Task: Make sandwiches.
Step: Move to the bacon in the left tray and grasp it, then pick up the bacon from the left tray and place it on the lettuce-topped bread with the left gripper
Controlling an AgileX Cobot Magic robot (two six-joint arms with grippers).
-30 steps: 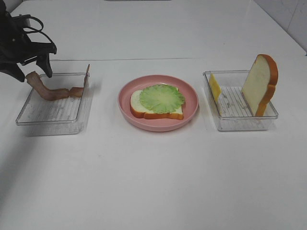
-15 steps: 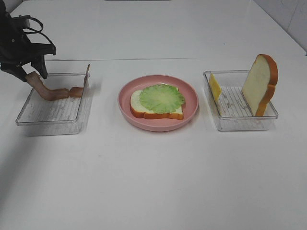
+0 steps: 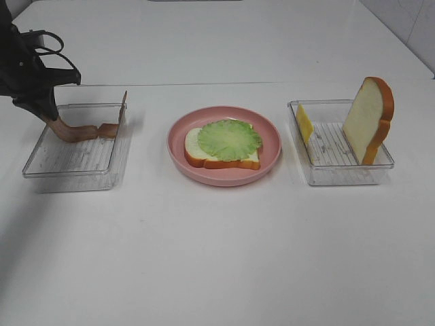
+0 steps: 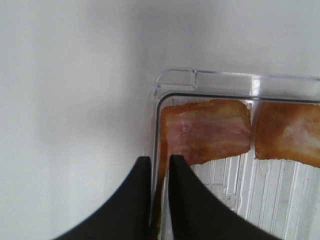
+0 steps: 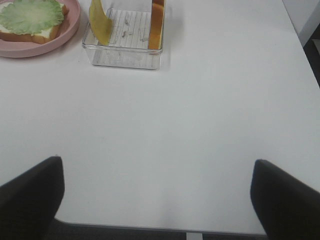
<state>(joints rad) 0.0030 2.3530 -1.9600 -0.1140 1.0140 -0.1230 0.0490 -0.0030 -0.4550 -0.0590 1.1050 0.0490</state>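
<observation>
A reddish-brown toy bacon strip is gripped at one end by the left tool over a clear plastic tray; the right tool is held wide apart.

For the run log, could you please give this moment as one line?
left claw: shut on bacon strip | right claw: open, empty | plate: bread slice, lettuce

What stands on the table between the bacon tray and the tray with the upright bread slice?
In the exterior high view, the pink plate lies between them, carrying a bread slice topped with lettuce.
</observation>
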